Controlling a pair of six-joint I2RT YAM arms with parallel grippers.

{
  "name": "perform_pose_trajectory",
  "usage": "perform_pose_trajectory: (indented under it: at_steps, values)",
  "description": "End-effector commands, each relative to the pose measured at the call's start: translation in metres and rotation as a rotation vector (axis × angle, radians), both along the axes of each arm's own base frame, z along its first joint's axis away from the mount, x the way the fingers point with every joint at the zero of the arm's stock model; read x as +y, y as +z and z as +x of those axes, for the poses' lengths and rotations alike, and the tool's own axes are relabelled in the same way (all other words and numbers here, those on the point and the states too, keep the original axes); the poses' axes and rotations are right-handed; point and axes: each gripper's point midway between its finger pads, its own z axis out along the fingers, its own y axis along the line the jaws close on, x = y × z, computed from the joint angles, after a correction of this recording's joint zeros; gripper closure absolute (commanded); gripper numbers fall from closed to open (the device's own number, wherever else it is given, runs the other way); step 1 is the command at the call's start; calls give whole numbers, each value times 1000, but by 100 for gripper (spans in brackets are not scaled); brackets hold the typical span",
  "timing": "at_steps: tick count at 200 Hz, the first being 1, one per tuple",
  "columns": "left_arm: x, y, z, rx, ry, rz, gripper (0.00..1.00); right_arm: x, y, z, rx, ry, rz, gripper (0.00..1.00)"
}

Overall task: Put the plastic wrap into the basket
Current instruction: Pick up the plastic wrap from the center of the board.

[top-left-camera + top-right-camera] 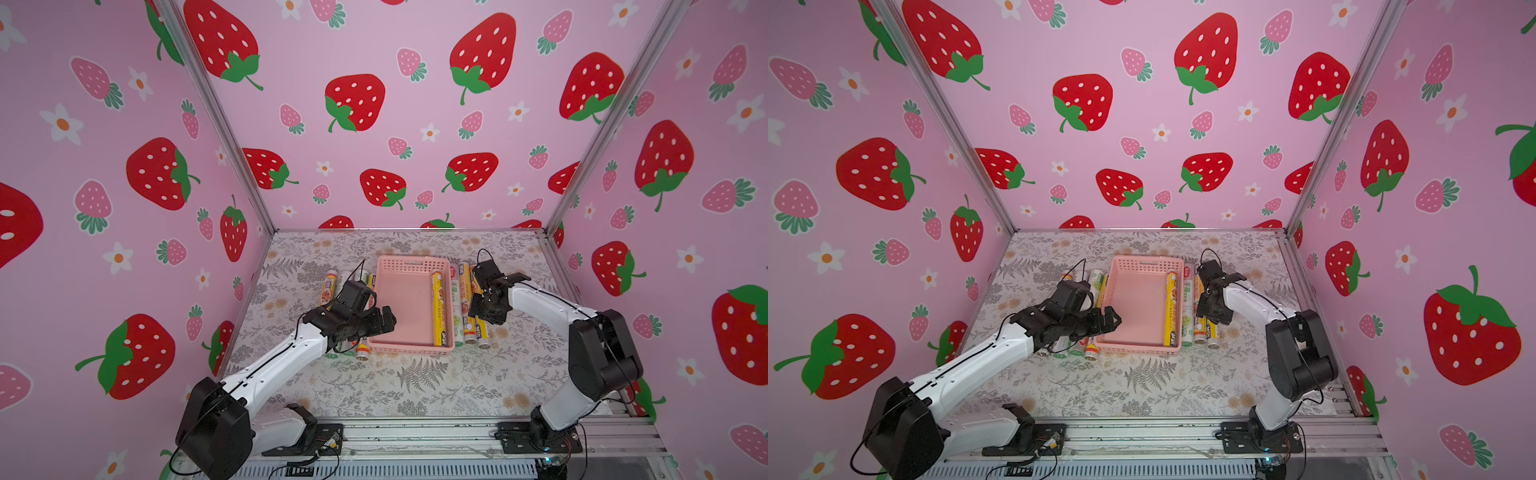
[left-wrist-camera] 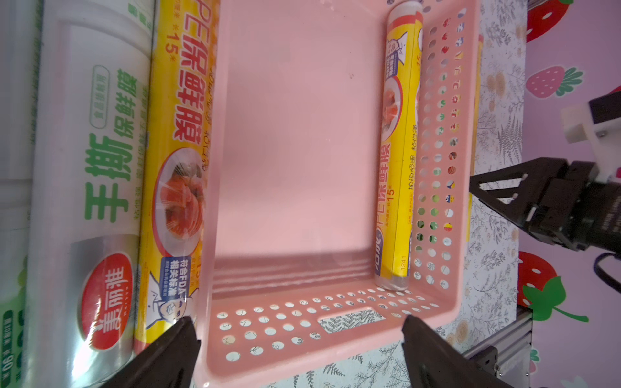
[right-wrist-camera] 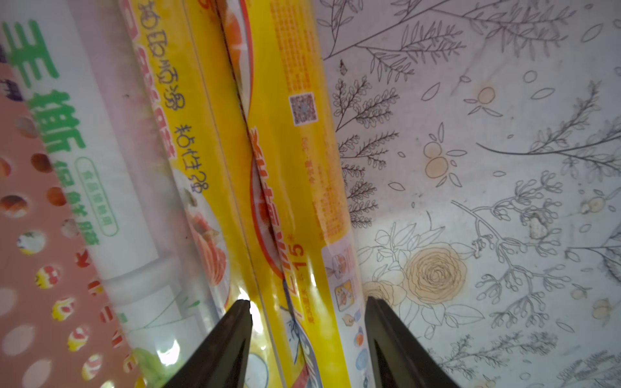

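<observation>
Basket with one yellow roll

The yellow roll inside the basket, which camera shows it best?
The left wrist view: the yellow roll lies large along the pink basket's holed wall, label readable. In both top views the roll is whole but small. The right wrist view gives no clear look at it.
</observation>
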Motion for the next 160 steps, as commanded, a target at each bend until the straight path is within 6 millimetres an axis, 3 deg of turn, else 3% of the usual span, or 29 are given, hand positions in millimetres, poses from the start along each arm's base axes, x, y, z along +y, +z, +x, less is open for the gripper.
perform_pose_trajectory:
  at_steps: [1, 32, 93, 160]
  values:
    - [-2, 13, 5, -36, 11, -17, 0, -8, -7, 6, 1, -28, 7, 41]
    - [-3, 15, 7, -38, 10, -17, 0, -20, -14, 9, 1, -61, 16, 41]
    - [-9, 11, 10, -22, -1, -6, 0, -25, -34, 17, 28, -56, 42, 40]
    - [-19, 5, 22, -22, -6, 35, 0, -27, -42, 33, 45, -33, 70, 39]
